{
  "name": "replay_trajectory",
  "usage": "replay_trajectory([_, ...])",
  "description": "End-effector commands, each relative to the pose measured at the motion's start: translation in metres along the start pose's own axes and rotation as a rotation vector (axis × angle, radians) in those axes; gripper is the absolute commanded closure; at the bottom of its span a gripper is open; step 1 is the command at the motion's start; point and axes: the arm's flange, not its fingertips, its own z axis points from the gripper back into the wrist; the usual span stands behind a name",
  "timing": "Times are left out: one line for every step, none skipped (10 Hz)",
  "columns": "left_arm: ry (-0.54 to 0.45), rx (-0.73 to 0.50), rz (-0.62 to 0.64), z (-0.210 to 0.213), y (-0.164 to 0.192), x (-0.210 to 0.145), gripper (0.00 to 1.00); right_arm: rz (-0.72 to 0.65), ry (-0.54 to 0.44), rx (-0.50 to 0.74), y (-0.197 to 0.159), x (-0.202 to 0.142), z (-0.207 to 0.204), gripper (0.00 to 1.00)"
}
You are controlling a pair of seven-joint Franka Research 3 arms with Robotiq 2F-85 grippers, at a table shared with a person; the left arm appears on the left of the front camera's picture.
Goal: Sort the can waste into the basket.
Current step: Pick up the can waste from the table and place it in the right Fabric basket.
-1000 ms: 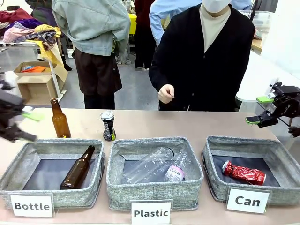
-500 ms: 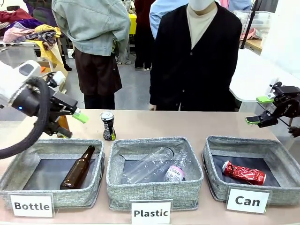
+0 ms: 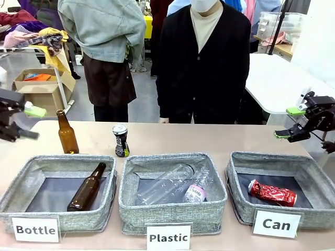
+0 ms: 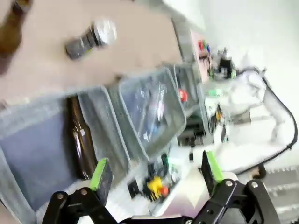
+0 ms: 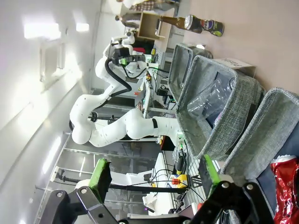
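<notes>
Hanging off the left end of the table (image 3: 172,137), the left end effector (image 3: 32,123) has its jaws spread wide and nothing between them. Its wrist view is blurred, but the green pads (image 4: 100,173) there are far apart with only air between. The right end effector (image 3: 289,123) hovers off the far right corner, beyond the back of the basket (image 3: 239,205). It is equally released, with its two green-tipped fingers (image 5: 100,172) parted and empty.

The basket sits at the right end of a row of three grey bins along the near edge, with a white "Can" card (image 3: 276,224) leaning on its front wall. The crushed red can (image 3: 272,192) lies on its side on the dark floor inside. The right wrist view catches that red can again (image 5: 286,182), low in the corner.

The black can (image 3: 121,140) stands upright on the bare table, behind the gap between the "Bottle" bin (image 3: 57,159) and the "Plastic" bin (image 3: 172,157). It is well apart from the basket and from both end effectors. A brown bottle (image 3: 66,133) stands upright to its left, near the left end effector but not touching it. Another brown bottle (image 3: 87,186) lies slanted inside the "Bottle" bin. Clear plastic bottles (image 3: 170,184) lie in the middle bin. A person in a dark cardigan (image 3: 204,68) stands at the far side, close against the table's edge.
</notes>
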Motion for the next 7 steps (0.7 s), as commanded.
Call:
replay_trajectory([-0.159, 0.076, -0.191, -0.043, -0.010, -0.004, 0.00, 0.016, 0.004, -0.008, 0.003, 0.001, 0.000, 0.01])
replay_trajectory([-0.155, 0.102, -0.371, -0.071, -0.014, -0.001, 0.00, 0.016, 0.004, -0.008, 0.003, 0.001, 0.000, 0.01])
replay_trajectory([-0.198, 0.155, -0.506, -0.096, -0.014, 0.003, 0.00, 0.016, 0.004, -0.008, 0.003, 0.001, 0.000, 0.01])
replay_trajectory([-0.255, 0.233, -0.612, -0.120, -0.011, 0.004, 0.00, 0.016, 0.004, -0.008, 0.003, 0.001, 0.000, 0.01])
replay_trajectory([-0.243, 0.282, -0.704, -0.141, -0.009, 0.005, 0.00, 0.016, 0.004, -0.008, 0.003, 0.001, 0.000, 0.01])
replay_trajectory([-0.250, 0.369, -0.780, -0.158, -0.007, 0.003, 0.00, 0.016, 0.004, -0.008, 0.003, 0.001, 0.000, 0.01])
replay_trajectory([-0.240, 0.402, -0.816, -0.173, -0.002, 0.002, 0.00, 0.016, 0.004, -0.008, 0.003, 0.001, 0.000, 0.01])
